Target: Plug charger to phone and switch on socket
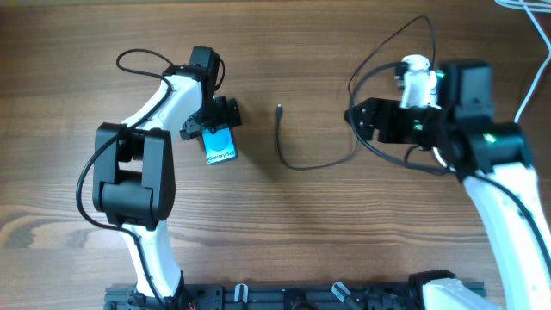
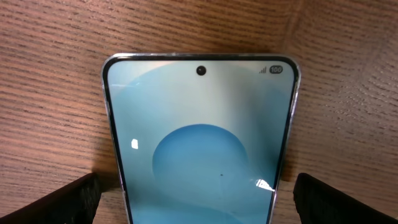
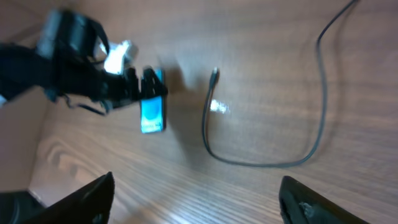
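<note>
While the left gripper (image 1: pixel 213 122) straddles the phone (image 1: pixel 221 145) unclenched and the right gripper (image 3: pixel 196 199) hangs spread, empty, the charger (image 1: pixel 278 133) lies unplugged.

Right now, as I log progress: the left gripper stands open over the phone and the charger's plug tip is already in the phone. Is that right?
Not quite. The left gripper does stand open over the phone, but the charger's plug tip is not in it. It lies loose on the table, apart from the phone, as the overhead view shows.
</note>
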`<state>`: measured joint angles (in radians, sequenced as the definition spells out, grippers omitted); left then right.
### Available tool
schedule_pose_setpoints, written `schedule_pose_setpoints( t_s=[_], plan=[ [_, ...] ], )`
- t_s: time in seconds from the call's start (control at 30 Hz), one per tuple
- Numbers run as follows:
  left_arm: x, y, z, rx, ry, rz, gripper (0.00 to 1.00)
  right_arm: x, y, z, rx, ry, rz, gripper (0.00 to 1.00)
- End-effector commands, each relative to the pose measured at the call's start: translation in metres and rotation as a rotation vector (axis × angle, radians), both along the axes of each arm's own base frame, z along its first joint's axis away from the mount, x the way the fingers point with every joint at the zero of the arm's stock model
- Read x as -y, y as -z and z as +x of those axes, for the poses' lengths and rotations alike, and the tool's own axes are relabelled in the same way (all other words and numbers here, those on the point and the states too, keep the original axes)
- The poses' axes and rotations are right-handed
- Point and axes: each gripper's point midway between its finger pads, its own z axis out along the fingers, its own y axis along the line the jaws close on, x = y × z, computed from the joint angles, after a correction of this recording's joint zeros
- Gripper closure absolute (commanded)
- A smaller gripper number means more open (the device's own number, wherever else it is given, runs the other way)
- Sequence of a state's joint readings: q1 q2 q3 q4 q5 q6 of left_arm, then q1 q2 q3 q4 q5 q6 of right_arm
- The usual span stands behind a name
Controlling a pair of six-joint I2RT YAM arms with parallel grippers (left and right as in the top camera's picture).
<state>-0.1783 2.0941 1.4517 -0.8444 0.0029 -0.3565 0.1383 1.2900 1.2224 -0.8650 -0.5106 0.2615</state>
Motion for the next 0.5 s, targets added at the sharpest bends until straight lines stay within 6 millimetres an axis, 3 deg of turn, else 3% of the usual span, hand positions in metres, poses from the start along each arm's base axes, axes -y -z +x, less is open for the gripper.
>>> schedule_pose_setpoints(
  t_s=[0.0, 0.1, 0.27, 0.3, 0.33, 0.37, 0.47],
  plan=[
    [0.012, 0.017, -0.012, -0.052, 0.014, -0.071, 0.00, -0.028, 0.046, -0.001, -0.142, -0.083, 0.012, 0.46],
    [0.012, 0.017, -0.012, -0.053, 0.014, -0.070, 0.00, -0.049, 0.078, 0.000, -0.207, -0.139, -0.007, 0.66],
    [0.012, 0.017, -0.012, -0.053, 0.014, -0.070, 0.01, -0.071, 0.121, 0.007, -0.299, -0.118, -0.054, 0.64],
    [0.012, 0.017, -0.012, -0.052, 0.014, -0.070, 0.00, -0.075, 0.130, 0.009, -0.307, -0.115, -0.063, 0.55],
    [0.012, 0.017, -0.012, -0.052, 0.014, -0.070, 0.00, -0.080, 0.138, 0.011, -0.315, -0.118, -0.066, 0.25],
    [0.012, 0.017, -0.012, -0.052, 0.014, -0.070, 0.00, -0.085, 0.146, 0.013, -0.329, -0.118, -0.066, 0.04],
    [0.011, 0.017, -0.013, -0.056, 0.014, -0.069, 0.00, -0.095, 0.174, 0.013, -0.400, -0.094, -0.066, 0.00]
  ],
)
